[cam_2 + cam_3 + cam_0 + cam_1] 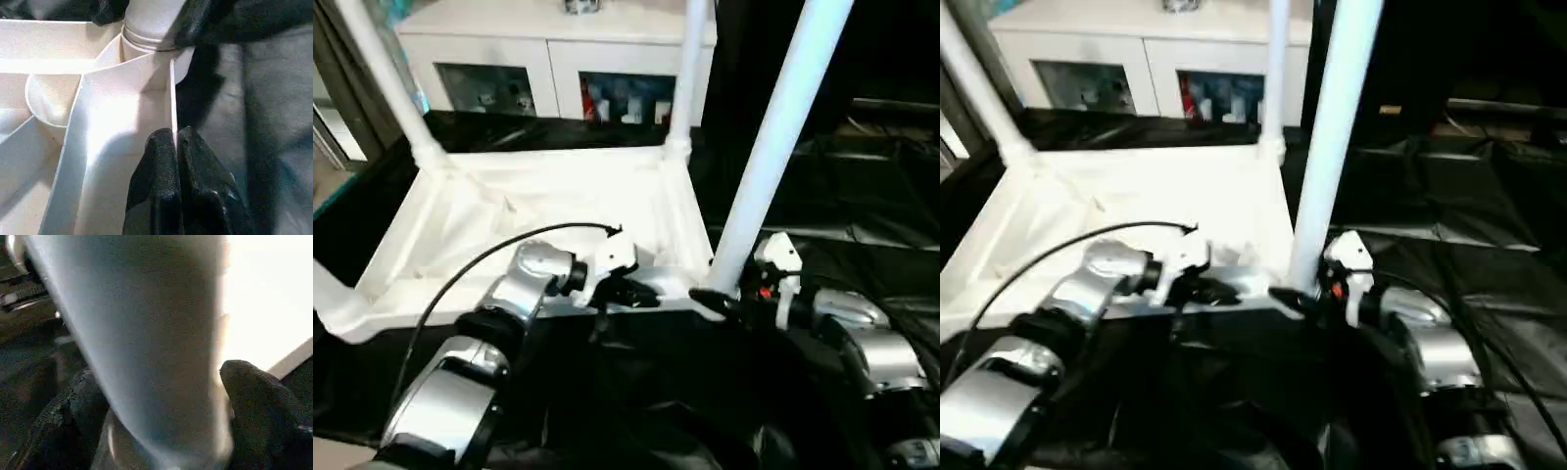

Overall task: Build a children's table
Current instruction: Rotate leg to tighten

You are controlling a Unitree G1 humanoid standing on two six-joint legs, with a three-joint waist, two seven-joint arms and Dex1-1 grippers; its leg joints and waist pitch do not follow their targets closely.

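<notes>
Upside-down table, legs in the air

No readable writing anywhere. The white table [538, 211] lies top-down on the black sheet [862, 196], legs up, long side running left-right, in front of a white cabinet [558, 59]. Left gripper [175, 147] is pinched closed on the thin near rim [172, 98]. Right gripper [161, 421] sits spread around the near-right leg [773, 147]; can't tell if it's actually squeezing.
</notes>
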